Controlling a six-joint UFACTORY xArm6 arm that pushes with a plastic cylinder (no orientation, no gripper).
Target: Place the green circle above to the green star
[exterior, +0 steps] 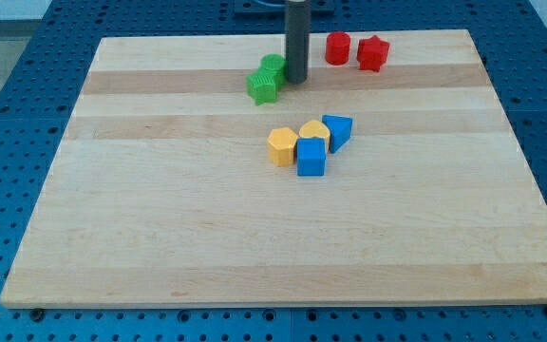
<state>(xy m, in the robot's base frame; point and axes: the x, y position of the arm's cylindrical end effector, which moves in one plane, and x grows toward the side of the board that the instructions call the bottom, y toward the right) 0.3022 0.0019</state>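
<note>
The green circle (273, 66) sits near the view's top centre, touching the green star (262, 86), which lies just below and to its left. My tip (296, 80) rests on the board right beside the green circle, on its right side, close to or touching it.
A red cylinder (337, 47) and a red star (372, 52) stand at the view's top, right of the rod. A cluster sits mid-board: yellow hexagon (282, 146), another yellow block (313, 131), blue cube (311, 157), blue block (337, 130). The wooden board (160, 218) lies on a blue pegboard.
</note>
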